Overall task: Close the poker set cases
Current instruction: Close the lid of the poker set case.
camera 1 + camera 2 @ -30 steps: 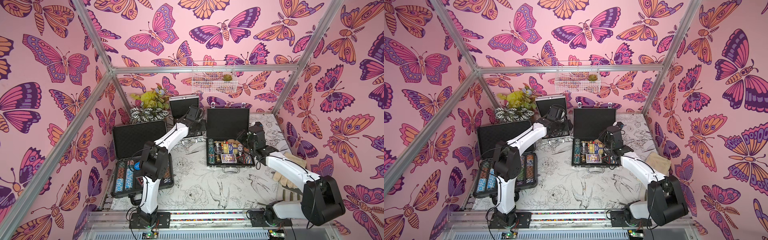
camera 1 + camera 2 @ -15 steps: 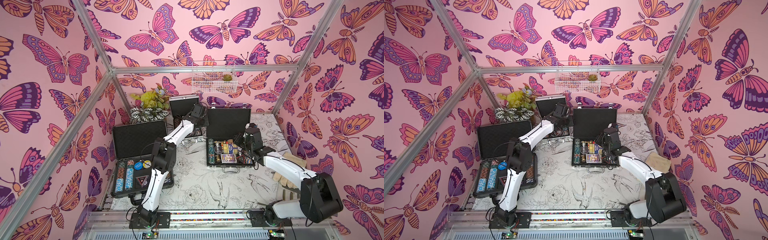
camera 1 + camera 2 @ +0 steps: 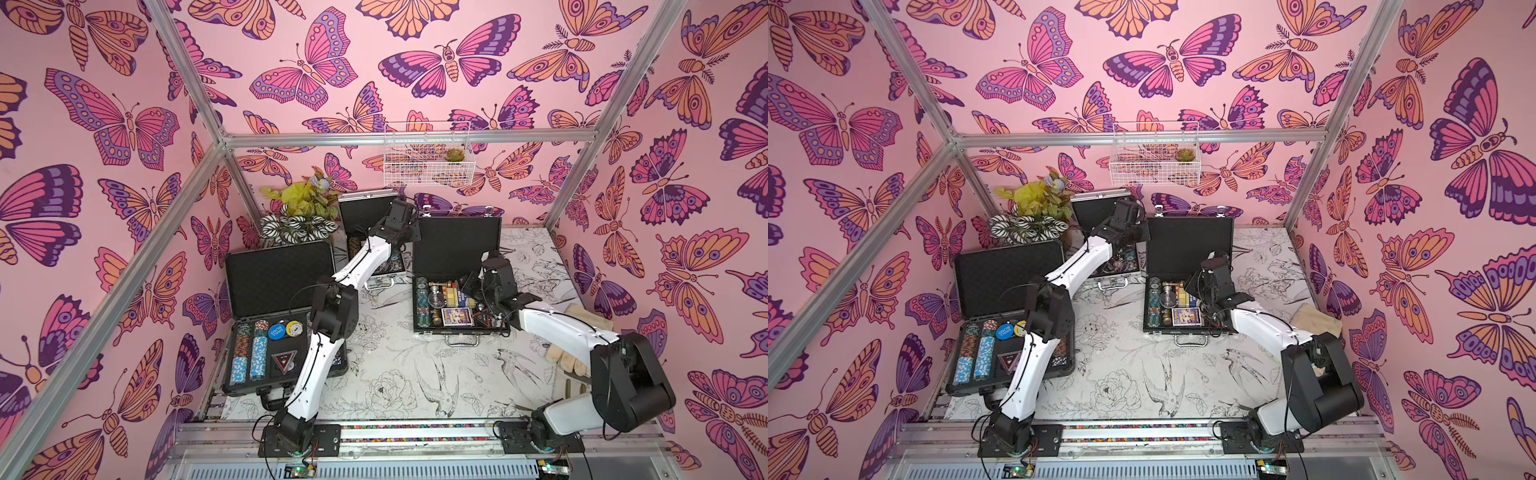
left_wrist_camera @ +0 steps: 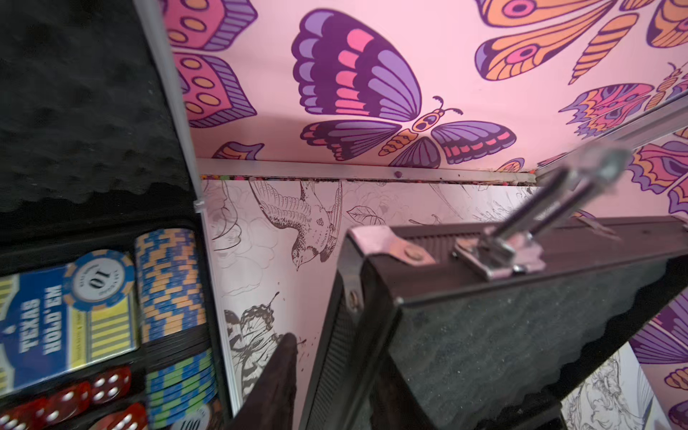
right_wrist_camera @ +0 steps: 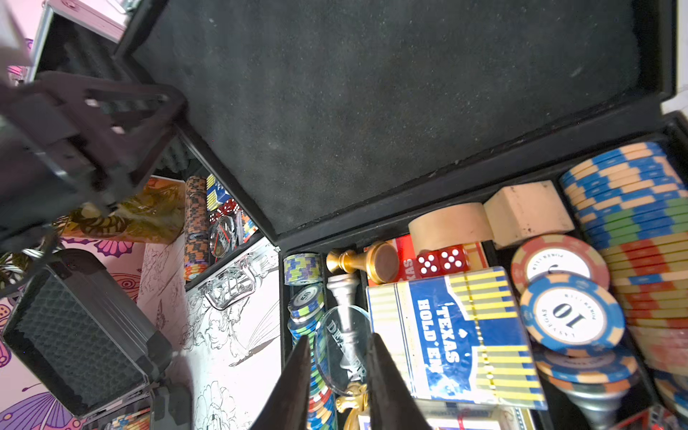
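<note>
All three poker cases stand open on the counter point(image 3: 415, 374), lids upright. The large black case point(image 3: 278, 278) sits at the front left corner, its rows of chips showing. The small silver case point(image 3: 361, 210) is at the back edge, left of the middle. The medium black case point(image 3: 457, 245) lies just to its right, nearer the middle of the counter. The left gripper point(image 3: 409, 240) is up between those two lids, beside a top corner of the medium case's lid. In the left wrist view both fingers show, and it stands part open. The right gripper point(image 5: 340, 337) hangs over the medium case's tray, jaws a narrow gap apart above the clear dealer button point(image 5: 342, 350), beside the blue card deck point(image 5: 450, 335)
</note>
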`<action>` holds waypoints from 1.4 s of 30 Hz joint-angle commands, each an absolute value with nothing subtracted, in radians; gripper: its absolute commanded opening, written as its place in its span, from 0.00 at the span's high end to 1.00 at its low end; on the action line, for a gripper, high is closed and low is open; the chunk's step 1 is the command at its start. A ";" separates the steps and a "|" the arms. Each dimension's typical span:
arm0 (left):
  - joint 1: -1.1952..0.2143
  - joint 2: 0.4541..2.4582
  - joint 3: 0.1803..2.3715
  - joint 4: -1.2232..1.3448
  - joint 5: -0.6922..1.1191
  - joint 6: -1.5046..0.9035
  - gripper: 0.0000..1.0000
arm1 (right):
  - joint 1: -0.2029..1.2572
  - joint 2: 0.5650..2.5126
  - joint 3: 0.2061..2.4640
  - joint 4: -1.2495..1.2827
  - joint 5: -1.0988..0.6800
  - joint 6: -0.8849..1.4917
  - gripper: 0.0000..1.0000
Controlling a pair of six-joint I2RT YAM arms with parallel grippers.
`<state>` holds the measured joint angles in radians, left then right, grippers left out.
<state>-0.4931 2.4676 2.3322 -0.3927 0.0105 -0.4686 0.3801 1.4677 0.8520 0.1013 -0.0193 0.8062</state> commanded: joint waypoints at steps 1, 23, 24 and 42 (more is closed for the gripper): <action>-0.494 2.490 2.343 -0.387 0.018 -0.438 0.72 | 0.388 1.447 0.877 0.088 -0.025 0.785 0.71; -0.557 2.174 1.695 0.153 0.070 -0.225 0.88 | 0.376 1.408 0.839 0.035 0.075 0.764 0.70; -0.563 2.161 1.672 0.171 0.062 -0.213 0.88 | 0.371 1.402 0.834 0.034 0.078 0.764 0.70; -0.631 1.992 1.319 0.434 -0.016 -0.197 0.90 | 0.308 1.262 0.719 0.011 0.143 0.786 0.67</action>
<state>-0.5930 2.0140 1.3849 0.4576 -0.0952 -0.1787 0.3141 1.2861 0.7326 0.0357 0.1047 0.7815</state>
